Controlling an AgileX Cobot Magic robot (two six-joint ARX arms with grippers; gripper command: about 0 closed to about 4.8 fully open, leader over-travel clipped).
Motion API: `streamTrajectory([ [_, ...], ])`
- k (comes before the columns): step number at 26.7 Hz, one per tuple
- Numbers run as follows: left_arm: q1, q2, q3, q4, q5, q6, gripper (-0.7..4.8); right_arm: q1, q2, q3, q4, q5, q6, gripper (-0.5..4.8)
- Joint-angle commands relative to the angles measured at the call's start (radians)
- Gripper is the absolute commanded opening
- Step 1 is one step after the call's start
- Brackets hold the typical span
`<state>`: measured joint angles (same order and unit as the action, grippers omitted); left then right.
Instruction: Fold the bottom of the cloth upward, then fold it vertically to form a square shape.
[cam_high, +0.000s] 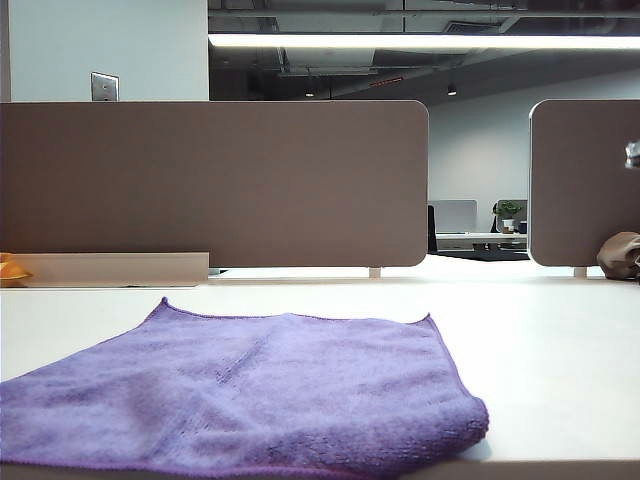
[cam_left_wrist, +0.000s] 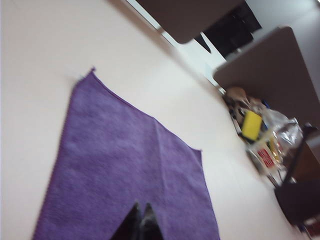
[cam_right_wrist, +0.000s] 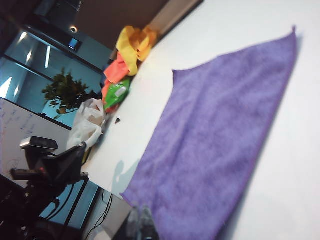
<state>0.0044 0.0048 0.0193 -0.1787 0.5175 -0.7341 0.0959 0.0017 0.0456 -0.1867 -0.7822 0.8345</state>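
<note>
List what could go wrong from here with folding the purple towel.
1. The purple towel lies at the table's near edge; a pull might drag it off.
2. Both left gripper and right gripper are shut above it; unless they open first, they may only push it into wrinkles.

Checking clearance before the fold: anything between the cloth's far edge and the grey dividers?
Nothing: in the exterior view only bare white table runs from the cloth to the dividers. The brown lump sits off to the right. Left gripper and right gripper are shut at the near edge.
</note>
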Motion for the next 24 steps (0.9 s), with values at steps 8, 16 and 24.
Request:
streamTrajectory([
  [8,0.001,0.027,0.122,-0.095,0.095,0.029,-0.04,0.001,0.002,0.058,0.009,-0.057,-0.069,0.0],
  [16,0.003,0.03,0.524,0.002,-0.245,0.282,-0.04,-0.001,0.001,0.362,0.097,0.209,-0.202,0.68],
  [24,0.002,0.159,0.933,-0.139,-0.524,0.663,-0.04,-0.001,0.246,0.846,-0.151,0.398,-0.575,0.67],
])
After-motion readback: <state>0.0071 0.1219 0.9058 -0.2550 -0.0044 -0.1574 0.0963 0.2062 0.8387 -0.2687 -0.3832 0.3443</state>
